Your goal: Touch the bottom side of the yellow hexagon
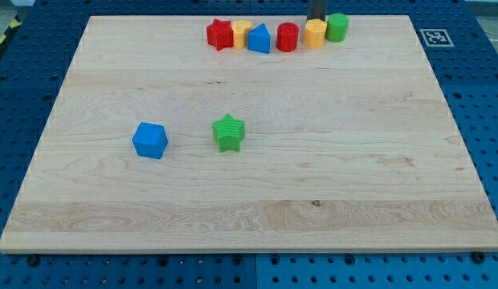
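Note:
A row of blocks lies near the board's top edge. From the view's left they are a red star (220,34), a yellow block (241,31) partly hidden behind its neighbours, a blue block (259,38), a red cylinder (287,37), a yellow hexagon (316,34) and a green cylinder (336,27). My rod comes down from the view's top. My tip (316,21) is at the top side of the yellow hexagon, touching or almost touching it, just left of the green cylinder.
A blue block (150,140) and a green star (228,132) lie apart at the left middle of the wooden board (353,160). A black-and-white marker (435,37) sits beyond the board's top right corner.

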Controlling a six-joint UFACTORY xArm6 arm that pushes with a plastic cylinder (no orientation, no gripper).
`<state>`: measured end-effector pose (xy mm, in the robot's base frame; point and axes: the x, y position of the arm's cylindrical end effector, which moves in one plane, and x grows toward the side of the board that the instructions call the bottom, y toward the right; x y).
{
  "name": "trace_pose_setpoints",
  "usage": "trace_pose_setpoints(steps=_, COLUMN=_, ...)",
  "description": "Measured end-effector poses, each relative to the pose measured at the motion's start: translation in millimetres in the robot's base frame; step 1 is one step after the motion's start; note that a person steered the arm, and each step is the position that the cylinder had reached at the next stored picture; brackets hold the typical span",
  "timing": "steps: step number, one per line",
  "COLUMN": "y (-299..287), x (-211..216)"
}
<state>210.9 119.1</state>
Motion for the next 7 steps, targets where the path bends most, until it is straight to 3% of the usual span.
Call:
trace_pose_setpoints(steps=2, y=18, x=-18)
trace_pose_setpoints(steps=3, y=66, x=5)
trace_pose_setpoints(steps=4, y=76, x=55)
trace_pose_setpoints(steps=5, y=55, x=82)
trace_pose_setpoints(steps=7, y=-25, x=77)
